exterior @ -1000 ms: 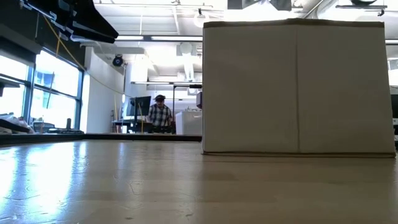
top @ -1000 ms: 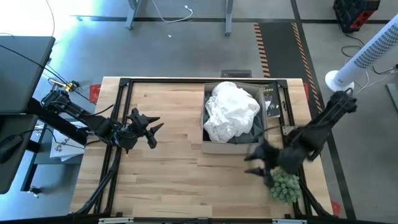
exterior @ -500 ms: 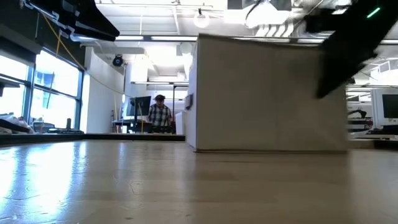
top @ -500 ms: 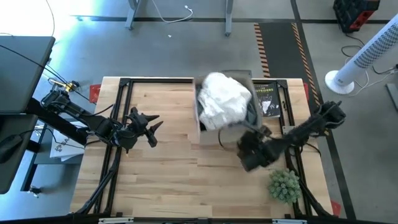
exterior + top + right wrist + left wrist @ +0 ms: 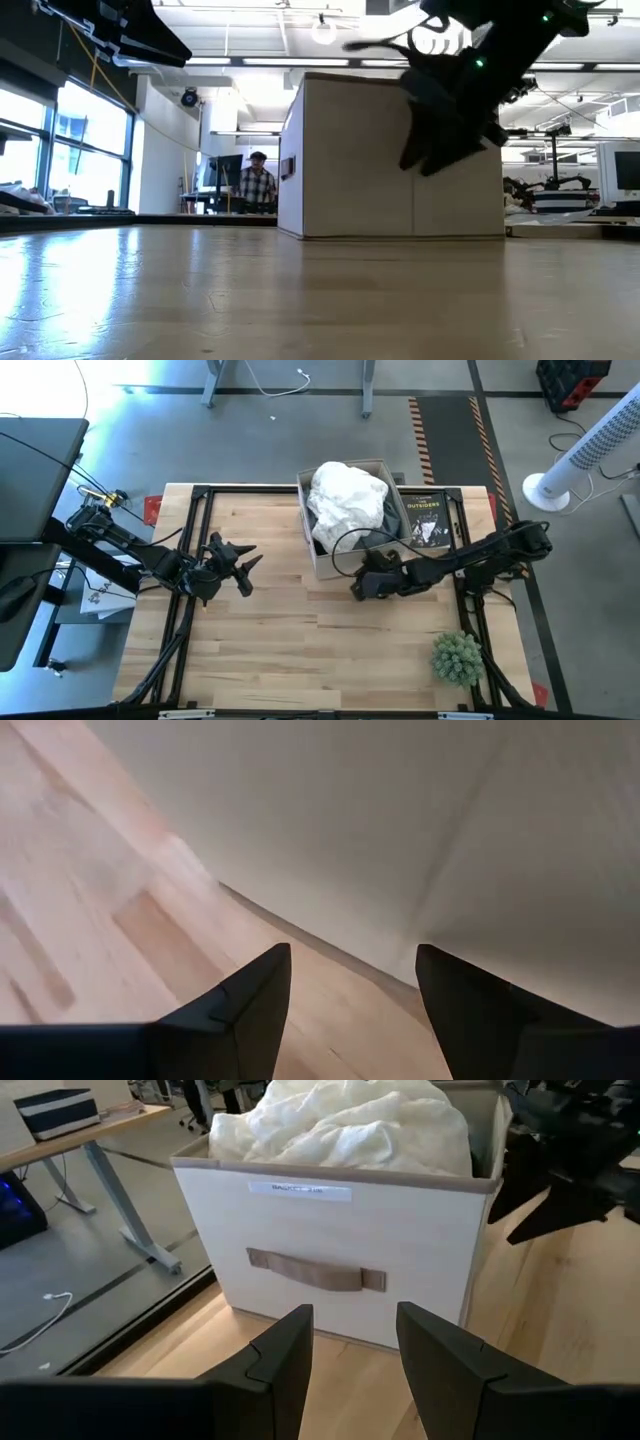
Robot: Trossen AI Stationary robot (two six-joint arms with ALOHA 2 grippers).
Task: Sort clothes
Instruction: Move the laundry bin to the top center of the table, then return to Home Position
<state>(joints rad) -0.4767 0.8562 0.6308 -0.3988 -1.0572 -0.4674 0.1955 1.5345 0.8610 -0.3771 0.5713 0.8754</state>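
Observation:
A pale box (image 5: 322,560) stands on the table at the far middle. A white garment (image 5: 346,498) is heaped in it, with a dark one (image 5: 388,528) beside it. A grey-green plant stands at the near right. My right gripper (image 5: 358,584) is open, low at the box's near wall (image 5: 330,810), and shows before the box in the low view (image 5: 440,120). My left gripper (image 5: 251,574) is open and empty at the left, facing the box's strap-handle side (image 5: 315,1270). No plaid shirt shows on the table. My right gripper stands close to the box's near wall (image 5: 400,870), fingers slanting down and pointing toward the far side. I cannot tell whether the fingers touch the wall.
A black book (image 5: 427,520) lies flat just right of the box. A black frame rail (image 5: 250,490) runs around the tabletop. Bare wood (image 5: 290,650) spreads over the near and left parts of the table.
My right gripper has gone from beside the grey-green plant toward the table's left and far edges, up to the box's near wall. The box, with the garments in it, has slid toward the left and far edges and turned slightly. The book now lies uncovered beside it.

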